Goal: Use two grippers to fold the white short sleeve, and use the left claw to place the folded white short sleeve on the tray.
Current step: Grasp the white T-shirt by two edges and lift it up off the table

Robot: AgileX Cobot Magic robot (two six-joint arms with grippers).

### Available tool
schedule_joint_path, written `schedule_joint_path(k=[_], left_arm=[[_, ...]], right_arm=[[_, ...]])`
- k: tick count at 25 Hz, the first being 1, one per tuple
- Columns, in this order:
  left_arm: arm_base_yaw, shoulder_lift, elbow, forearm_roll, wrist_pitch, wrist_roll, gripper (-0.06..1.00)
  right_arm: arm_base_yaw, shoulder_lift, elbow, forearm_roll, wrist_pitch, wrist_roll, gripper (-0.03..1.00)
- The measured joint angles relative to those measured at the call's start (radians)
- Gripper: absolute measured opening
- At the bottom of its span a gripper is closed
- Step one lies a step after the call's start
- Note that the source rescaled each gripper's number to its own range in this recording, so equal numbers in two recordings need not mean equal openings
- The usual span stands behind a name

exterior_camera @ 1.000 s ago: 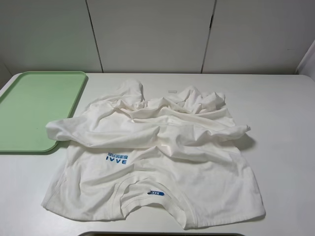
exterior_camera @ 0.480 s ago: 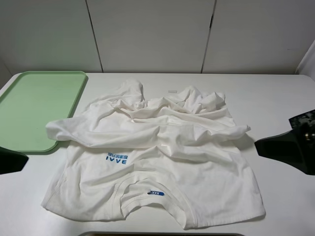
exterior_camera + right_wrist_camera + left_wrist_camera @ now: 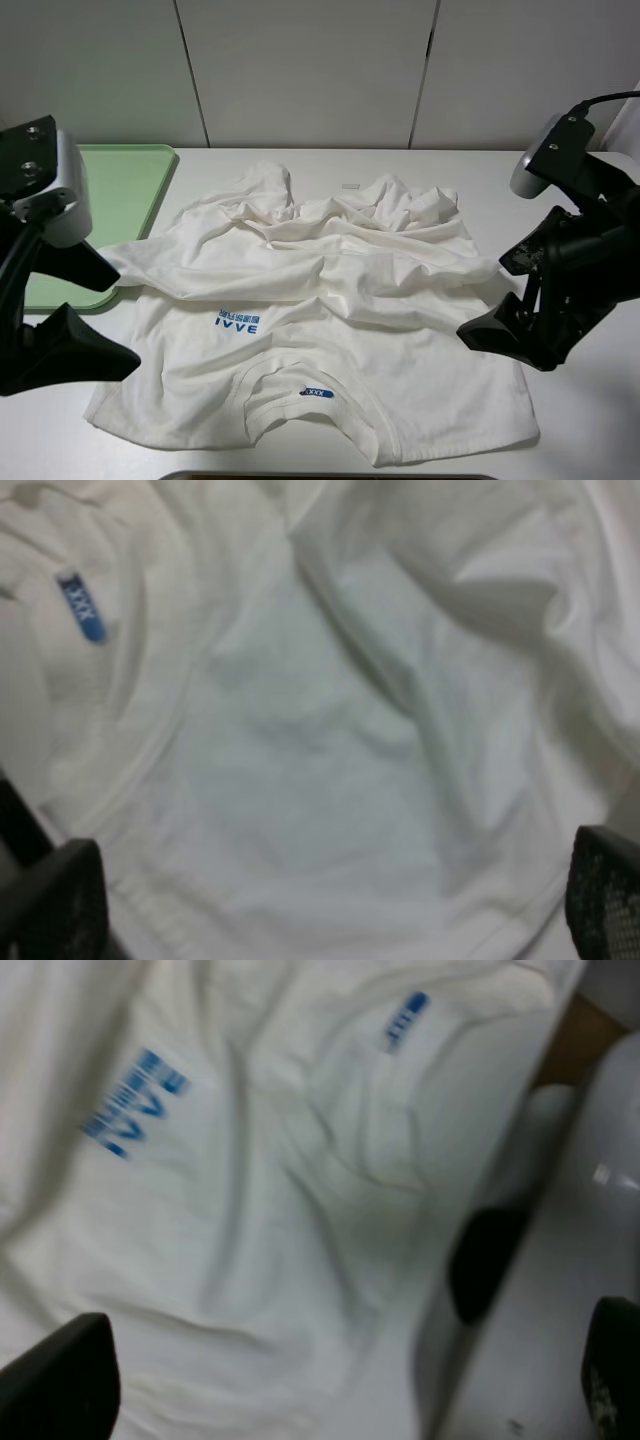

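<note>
We see the left end effector [image 3: 335,1380] and right end effector [image 3: 328,895] spread wide above the crumpled white short sleeve [image 3: 330,300].

The white short sleeve [image 3: 330,300] lay wrinkled and partly bunched on the counter [image 3: 570,420], front up. Its collar, with the blue neck label [image 3: 313,393], was on the near side, and the blue "IVVE" print [image 3: 238,322] was readable. One sleeve draped over the near corner of the pale green tray [image 3: 130,190], which sat flat at the far left. The left gripper [image 3: 128,320] and right gripper [image 3: 482,298] hung over the shirt's opposite side edges, jaws spread wide, gripping nothing.
</note>
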Motion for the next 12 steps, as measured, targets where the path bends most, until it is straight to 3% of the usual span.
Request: schedule_joint_path(k=[5, 7, 12], left_arm=[[-0.001, 0.0, 0.0, 0.079, -0.162, 0.023, 0.92], [-0.001, 0.0, 0.0, 0.1, -0.178, 0.024, 0.92], [-0.001, 0.009, 0.0, 0.283, -0.185, 0.031, 0.91]], right_arm=[[0.025, 0.094, 0.0, -0.051, -0.147, -0.016, 1.0], [0.025, 0.116, -0.001, -0.069, -0.17, -0.016, 1.0], [0.025, 0.24, -0.001, -0.147, -0.251, -0.019, 1.0]])
